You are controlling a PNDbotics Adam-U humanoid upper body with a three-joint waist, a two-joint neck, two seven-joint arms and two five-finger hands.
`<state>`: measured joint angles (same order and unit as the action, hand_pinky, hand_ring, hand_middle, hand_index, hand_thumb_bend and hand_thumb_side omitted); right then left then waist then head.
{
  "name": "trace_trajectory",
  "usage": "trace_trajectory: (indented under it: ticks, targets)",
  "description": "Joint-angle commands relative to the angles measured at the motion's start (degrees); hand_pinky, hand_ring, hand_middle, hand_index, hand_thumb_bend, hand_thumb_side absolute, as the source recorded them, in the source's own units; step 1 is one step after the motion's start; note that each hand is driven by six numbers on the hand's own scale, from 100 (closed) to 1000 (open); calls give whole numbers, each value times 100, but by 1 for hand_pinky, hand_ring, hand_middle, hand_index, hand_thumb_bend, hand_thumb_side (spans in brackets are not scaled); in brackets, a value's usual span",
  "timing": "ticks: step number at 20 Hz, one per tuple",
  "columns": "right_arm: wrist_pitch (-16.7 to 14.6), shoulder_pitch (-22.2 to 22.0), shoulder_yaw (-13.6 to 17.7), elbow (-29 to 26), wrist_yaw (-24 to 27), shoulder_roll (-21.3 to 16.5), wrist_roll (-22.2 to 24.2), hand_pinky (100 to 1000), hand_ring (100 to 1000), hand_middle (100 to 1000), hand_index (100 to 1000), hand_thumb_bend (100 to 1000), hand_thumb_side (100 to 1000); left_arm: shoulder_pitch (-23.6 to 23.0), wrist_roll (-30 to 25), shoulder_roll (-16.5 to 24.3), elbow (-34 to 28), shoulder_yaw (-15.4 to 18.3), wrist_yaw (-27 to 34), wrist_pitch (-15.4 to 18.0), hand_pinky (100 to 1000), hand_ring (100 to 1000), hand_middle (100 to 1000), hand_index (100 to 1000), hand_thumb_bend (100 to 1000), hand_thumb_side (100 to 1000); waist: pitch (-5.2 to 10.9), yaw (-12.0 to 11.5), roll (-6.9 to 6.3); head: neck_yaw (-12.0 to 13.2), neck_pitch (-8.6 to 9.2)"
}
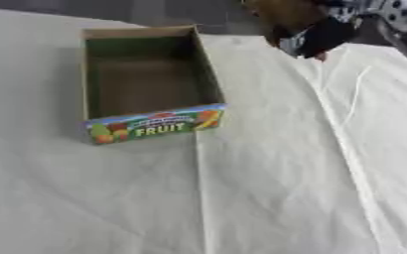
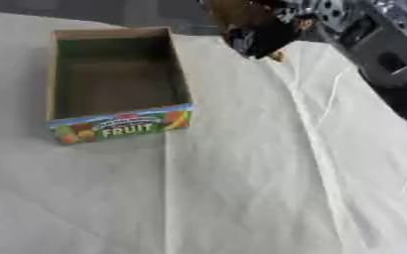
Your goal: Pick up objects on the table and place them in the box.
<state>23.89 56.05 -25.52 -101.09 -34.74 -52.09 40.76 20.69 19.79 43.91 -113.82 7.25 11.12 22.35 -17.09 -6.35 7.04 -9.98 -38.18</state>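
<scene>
An open cardboard box [image 1: 146,79] with a colourful front panel reading FRUIT stands on the table's left half. Only its bare brown floor shows inside. My right hand [image 2: 263,35] comes in from the upper right and hovers above the table just beyond the box's far right corner. Its black fingers are curled round a blurred brown object [image 2: 236,10] at the top edge of the view. A small reddish bit [image 1: 320,56] shows under the hand. My left hand shows in neither view.
A creased white cloth [image 1: 268,188] covers the whole table. My right forearm [image 2: 382,52], black and silver, crosses the upper right corner. The table's far edge and dark floor run along the top.
</scene>
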Motion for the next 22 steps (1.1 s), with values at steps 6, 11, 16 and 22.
trace_trajectory:
  ticks: [6,11,16,22]
  targets:
    - [-28,221,122,-98,-42,-11,57,745,768,437,490,100,387,132,-56,160,-77,-29,60,26,703,911,834,907,563,100,167,-70,-39,-138,-42]
    - [56,817,102,26,-80,585,128,745,764,435,492,100,387,398,-201,58,-77,-158,202,10,703,911,834,907,561,100,149,-556,30,-306,51]
    - [152,1462,-33,709,-393,1284,191,745,761,432,492,100,387,432,-242,42,-77,-131,234,18,702,912,834,907,558,100,63,-651,35,-324,143]
    - [-60,1779,-16,1509,-756,1965,-85,746,758,429,492,100,387,502,-249,7,-77,-136,242,32,702,912,834,906,557,100,-26,-759,29,-479,282]
